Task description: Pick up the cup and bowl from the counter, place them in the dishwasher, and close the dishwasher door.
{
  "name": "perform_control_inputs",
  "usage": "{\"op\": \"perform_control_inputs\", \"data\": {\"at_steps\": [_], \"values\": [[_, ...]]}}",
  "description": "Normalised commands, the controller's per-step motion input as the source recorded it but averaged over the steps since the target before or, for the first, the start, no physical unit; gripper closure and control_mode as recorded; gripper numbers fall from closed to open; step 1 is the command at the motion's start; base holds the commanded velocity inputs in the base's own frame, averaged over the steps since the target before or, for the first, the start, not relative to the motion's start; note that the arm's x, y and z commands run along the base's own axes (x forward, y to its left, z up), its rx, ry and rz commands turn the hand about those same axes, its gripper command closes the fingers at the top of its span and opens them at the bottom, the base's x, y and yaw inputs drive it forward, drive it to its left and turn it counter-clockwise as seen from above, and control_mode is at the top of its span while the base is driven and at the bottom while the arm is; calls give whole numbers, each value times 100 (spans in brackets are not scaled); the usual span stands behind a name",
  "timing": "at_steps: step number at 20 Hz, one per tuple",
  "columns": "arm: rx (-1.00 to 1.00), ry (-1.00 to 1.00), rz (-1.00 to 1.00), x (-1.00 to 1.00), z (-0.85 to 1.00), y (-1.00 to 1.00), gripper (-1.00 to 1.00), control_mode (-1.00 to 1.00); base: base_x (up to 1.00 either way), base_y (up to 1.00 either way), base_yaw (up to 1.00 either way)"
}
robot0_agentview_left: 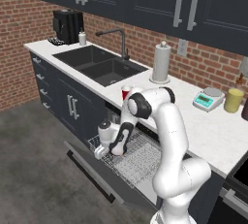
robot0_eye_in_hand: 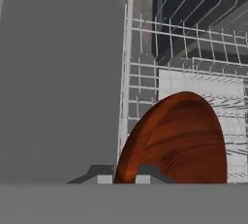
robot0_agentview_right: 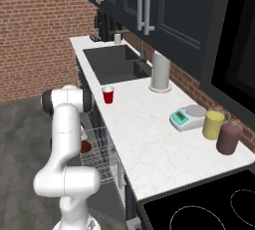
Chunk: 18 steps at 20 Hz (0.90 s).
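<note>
- Left base view, from its left side: a coffee machine (robot0_agentview_left: 68, 25) stands at the far end of the counter (robot0_agentview_left: 213, 136), then the sink (robot0_agentview_left: 99, 64) with its faucet (robot0_agentview_left: 116, 38), a paper towel roll (robot0_agentview_left: 161, 62), a teal-and-white scale (robot0_agentview_left: 208, 99) and a yellow jar (robot0_agentview_left: 234, 100).
- The same view shows the dishwasher door (robot0_agentview_left: 92, 167) folded down flat, the white wire rack (robot0_agentview_left: 138, 157) pulled out over it, and the cup (robot0_agentview_left: 126, 92) standing upright on the counter edge just behind the arm's elbow.
- Right base view adds a maroon jar (robot0_agentview_right: 229, 137) just beside the yellow one and a black stovetop (robot0_agentview_right: 209, 209) at the lower right; here the cup stands clear of the arm, near the sink's corner.
- In that view a small reddish patch by the rack, probably the bowl (robot0_agentview_right: 85, 147), peeks out beside the arm.
- Hand view shows what the others hide: the bowl, tilted on edge, over the rack's wires, its rim pinched between the two fingertips of the gripper (robot0_eye_in_hand: 125, 175).
- The arm rises from the base, bends at the elbow level with the counter, and reaches down so the hand hangs low over the rack's front left part.
</note>
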Motion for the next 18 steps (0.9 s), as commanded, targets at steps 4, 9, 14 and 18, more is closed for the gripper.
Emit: {"op": "perform_control_inputs", "data": {"at_steps": [4,9,14,18], "values": [[-3,0,-3,55,-46,-1,100,-100,0,0,0],[0,0,-10,52,-37,-9,100,-100,0,0,0],[0,0,-10,42,-3,-21,100,-100,0,0,0],[0,0,-6,49,-14,-5,100,-100,0,0,0]]}}
